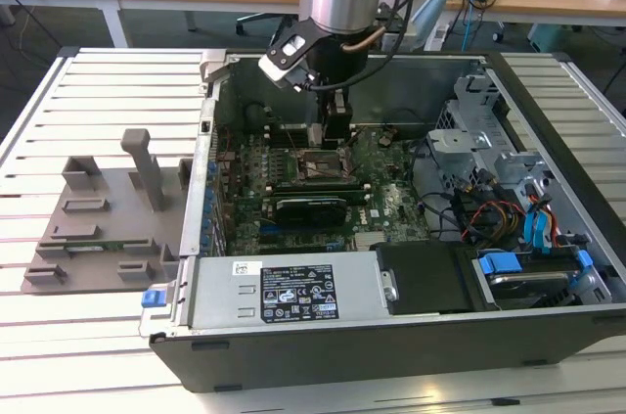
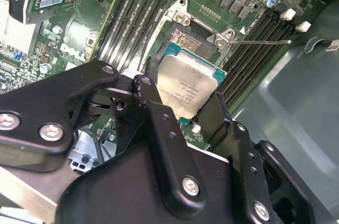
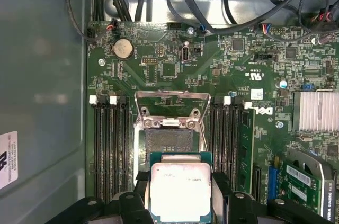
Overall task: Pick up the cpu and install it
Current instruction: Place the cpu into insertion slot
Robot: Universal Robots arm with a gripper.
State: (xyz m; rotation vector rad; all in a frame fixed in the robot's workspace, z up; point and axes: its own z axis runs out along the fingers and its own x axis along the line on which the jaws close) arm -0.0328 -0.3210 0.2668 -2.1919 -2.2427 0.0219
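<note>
The cpu (image 3: pixel 180 195), a silver square chip with a green rim, is gripped on two opposite sides by the black fingers (image 3: pixel 220 182) of my gripper (image 3: pixel 180 184), which is shut on it. It hangs partly over the open socket (image 3: pixel 169 142) on the green motherboard, whose metal load plate (image 3: pixel 170 108) is flipped up. In the second wrist view the cpu (image 2: pixel 185 87) overlaps one corner of the socket (image 2: pixel 186 37); I cannot tell whether they touch. In the exterior view my gripper (image 1: pixel 333 132) reaches down into the computer case just above the socket (image 1: pixel 319 167).
Memory slots (image 3: pixel 109 144) flank the socket on both sides. A long black card (image 1: pixel 311 207) lies just below it in the exterior view. Cables and drive bays (image 1: pixel 509 208) crowd the exterior view's right. A grey tray with posts (image 1: pixel 98 223) sits outside the case (image 1: pixel 293 350) on the exterior view's left.
</note>
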